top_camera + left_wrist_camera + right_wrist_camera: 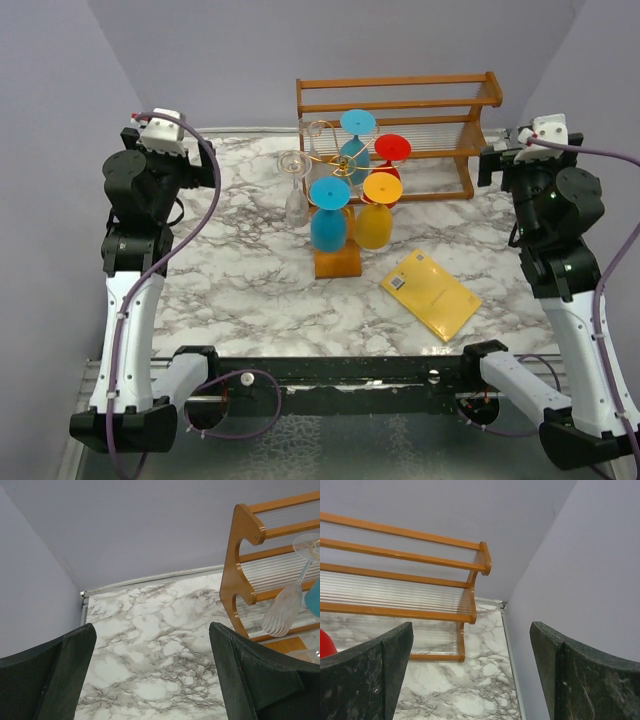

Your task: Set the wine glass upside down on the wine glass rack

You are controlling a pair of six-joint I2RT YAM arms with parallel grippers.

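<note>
The wine glass rack (337, 262) is a gold wire stand on an orange-brown wooden base at the table's middle. A clear wine glass (294, 190) hangs upside down on its left arm. It also shows at the right of the left wrist view (285, 611), foot up and bowl down. Blue (329, 218), yellow (375, 218), red (391, 152) and teal (356, 135) glasses hang upside down on the other arms. My left gripper (152, 637) is open and empty, raised at the far left, well away from the rack. My right gripper (470, 635) is open and empty at the far right.
A bigger wooden slatted shelf (400, 100) stands behind the rack against the back wall; it also shows in the right wrist view (420, 592). A yellow padded envelope (430, 293) lies flat at the front right. Purple walls close in on the left, back and right.
</note>
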